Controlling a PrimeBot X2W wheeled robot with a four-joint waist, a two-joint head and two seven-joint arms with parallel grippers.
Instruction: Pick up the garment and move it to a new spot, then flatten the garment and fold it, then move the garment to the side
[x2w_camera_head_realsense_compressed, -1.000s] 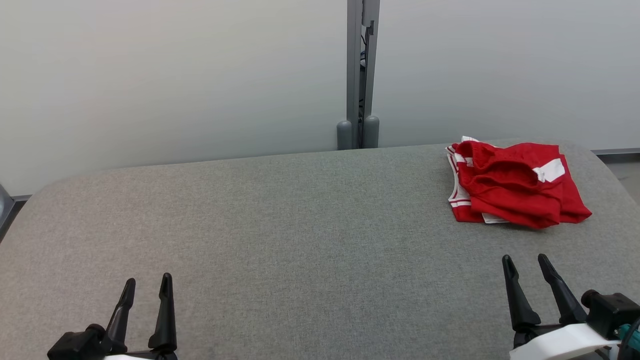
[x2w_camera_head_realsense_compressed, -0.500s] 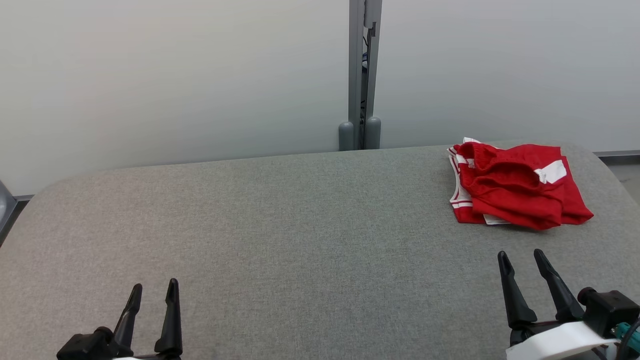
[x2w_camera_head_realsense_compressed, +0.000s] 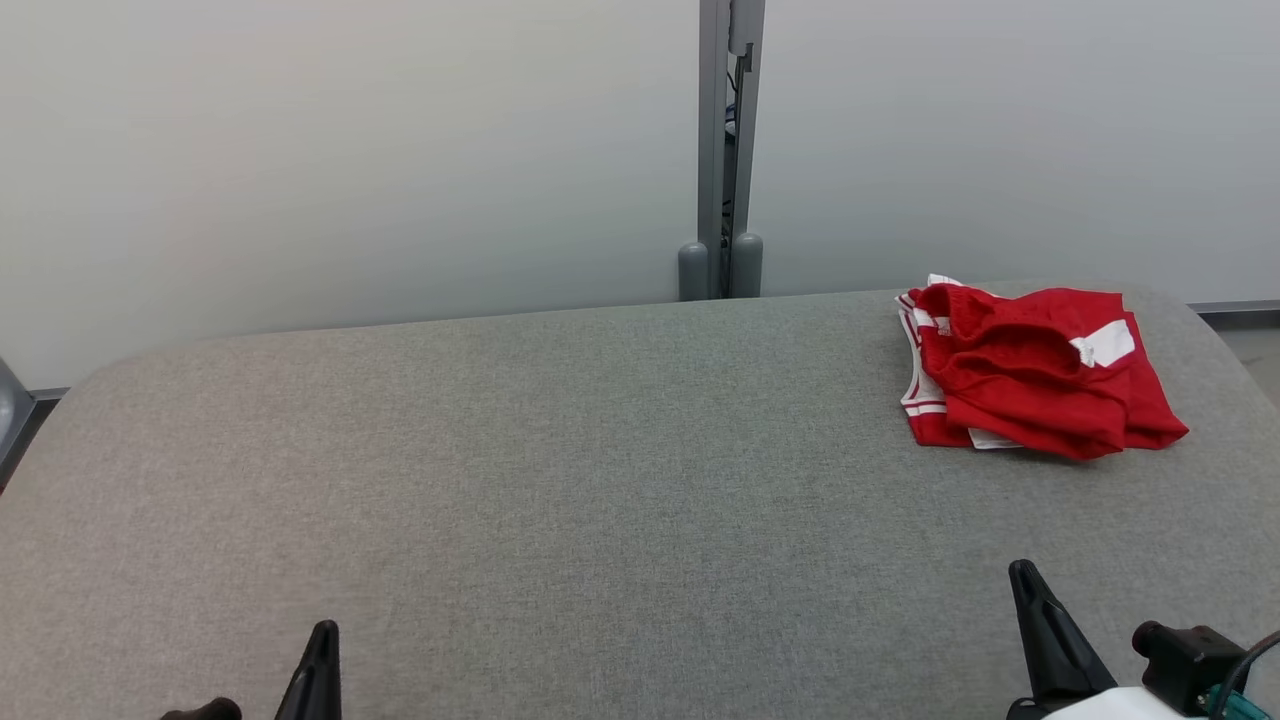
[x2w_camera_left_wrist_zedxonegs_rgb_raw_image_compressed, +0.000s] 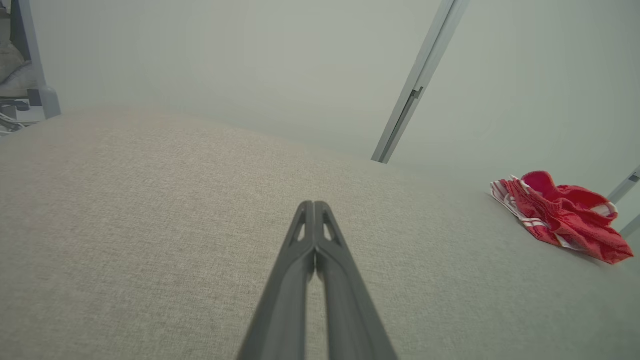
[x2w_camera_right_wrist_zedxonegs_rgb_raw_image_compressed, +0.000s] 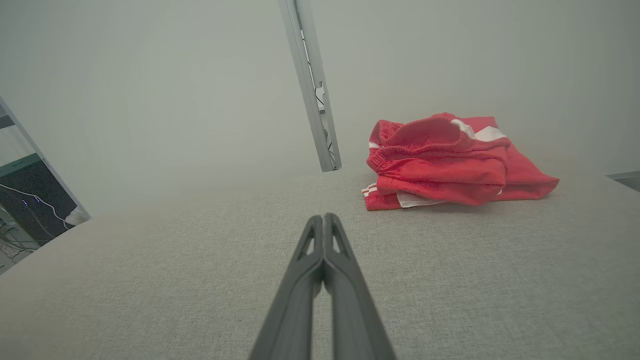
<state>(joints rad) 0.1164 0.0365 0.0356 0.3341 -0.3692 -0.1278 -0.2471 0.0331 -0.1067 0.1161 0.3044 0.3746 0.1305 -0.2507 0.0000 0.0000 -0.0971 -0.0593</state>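
Lying bunched on the grey woven tabletop (x2w_camera_head_realsense_compressed: 600, 450) is a red garment (x2w_camera_head_realsense_compressed: 1030, 380), left pincer (x2w_camera_left_wrist_zedxonegs_rgb_raw_image_compressed: 314, 205) and right pincer (x2w_camera_right_wrist_zedxonegs_rgb_raw_image_compressed: 323, 217) pressed together.

This is looking like a robotics lab or test bay, not a home. A grey metal post (x2w_camera_head_realsense_compressed: 712, 150) is joining plain pale partition panels (x2w_camera_head_realsense_compressed: 350, 150), with cabling showing in its slot. In front of the post a grey fabric-covered surface with rounded corners (x2w_camera_head_realsense_compressed: 600, 450) is standing. Far left of the post, dark equipment with small lit dots and loose wires (x2w_camera_right_wrist_zedxonegs_rgb_raw_image_compressed: 30, 200) is sitting.
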